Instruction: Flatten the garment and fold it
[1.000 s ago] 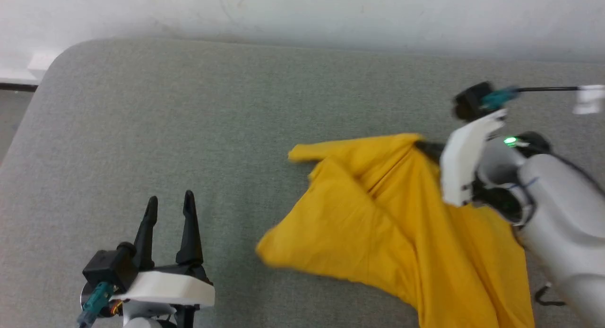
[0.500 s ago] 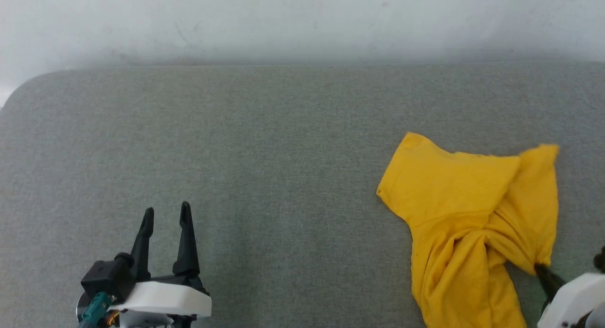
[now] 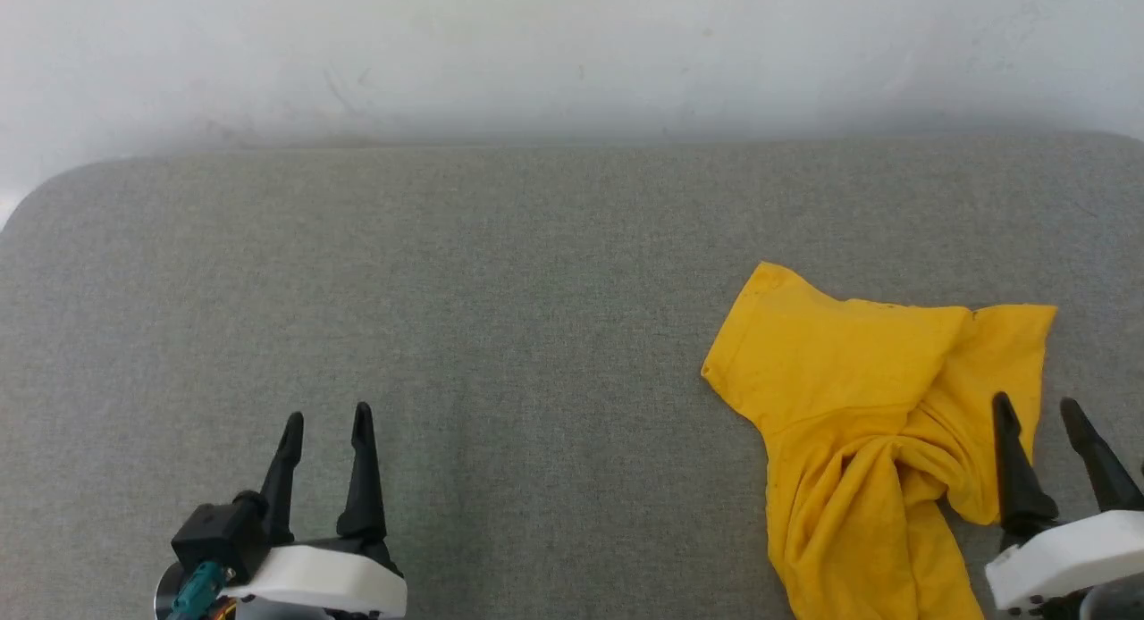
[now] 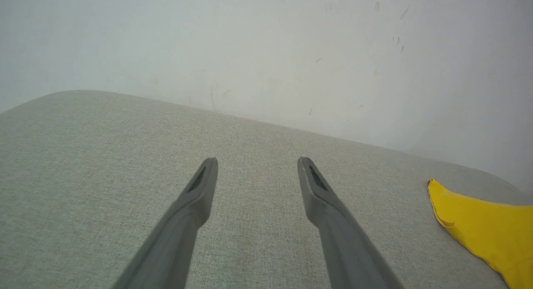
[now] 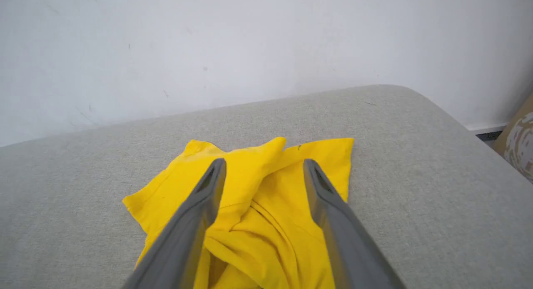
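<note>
Across the head view spreads a grey, fabric-covered table with rounded corners, its far edge meeting a scuffed white wall at 12 o'clock.

The right wrist view adds the table's right-hand corner, a white skirting board beyond it, and a brown, pale-patched thing at 3 o'clock that I cannot make out. The left wrist view gives bare grey cloth beneath the left tool and one pointed yellow corner at 4 o'clock.

The garment, a mustard-yellow T-shirt, lies crumpled on the table at 4 o'clock in the head view. One sleeve is spread flat toward 10 o'clock, and the rest is bunched into folds that run off the bottom edge.

The right tool stands at 5 o'clock with its fingers apart and nothing between them. One finger crosses the garment's right edge, and the other is over bare table. In its own wrist view the two fingers frame the bunched folds; whether they touch the cloth I cannot tell.

The left tool sits at 7 o'clock, fingers apart and empty, well apart from the garment.
</note>
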Tool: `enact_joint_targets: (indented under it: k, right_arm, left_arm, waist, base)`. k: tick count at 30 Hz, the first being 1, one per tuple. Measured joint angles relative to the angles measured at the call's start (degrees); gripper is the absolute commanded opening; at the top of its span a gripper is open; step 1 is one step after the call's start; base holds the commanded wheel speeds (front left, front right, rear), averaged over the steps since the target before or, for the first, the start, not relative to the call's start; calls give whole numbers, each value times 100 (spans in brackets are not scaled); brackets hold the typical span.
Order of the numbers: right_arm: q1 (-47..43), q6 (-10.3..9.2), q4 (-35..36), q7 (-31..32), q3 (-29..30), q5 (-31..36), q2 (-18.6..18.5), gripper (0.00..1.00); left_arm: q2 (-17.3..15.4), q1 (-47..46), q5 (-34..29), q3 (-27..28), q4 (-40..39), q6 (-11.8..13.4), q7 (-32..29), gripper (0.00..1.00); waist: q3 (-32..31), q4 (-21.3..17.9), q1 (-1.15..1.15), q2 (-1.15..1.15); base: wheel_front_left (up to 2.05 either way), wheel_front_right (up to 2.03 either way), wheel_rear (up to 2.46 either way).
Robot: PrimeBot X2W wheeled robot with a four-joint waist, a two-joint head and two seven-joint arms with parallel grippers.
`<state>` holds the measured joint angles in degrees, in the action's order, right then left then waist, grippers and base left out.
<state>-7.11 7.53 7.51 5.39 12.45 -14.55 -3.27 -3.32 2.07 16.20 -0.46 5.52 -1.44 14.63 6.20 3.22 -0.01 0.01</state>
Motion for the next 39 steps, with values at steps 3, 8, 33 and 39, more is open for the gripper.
enact_joint_targets:
  k: [3,8,33,39]
  right_arm:
    - [-47,0,219,-98,-257,148,14,100]
    - [-247,0,541,-145,-578,255,23,100]
    - [2329,0,-1971,2496,-2975,-813,-953,100]
    - [3059,0,-3020,3215,-3582,-1196,-1034,100]
  left_arm:
    - [-14,41,-11,-24,1,18,-52,100]
    - [-68,48,-65,-101,-42,56,-187,100]
    - [-131,-265,-71,-240,-71,208,-242,100]
    - [-100,-363,-2,-289,90,207,-167,100]
  waist:
    - [-82,0,0,0]
    - [-151,-11,-1,-1]
    - [216,70,1,-1]
    - [335,321,2,-1]
  base:
    - [0,0,0]
    - [0,0,0]
    - [0,0,0]
    - [0,0,0]
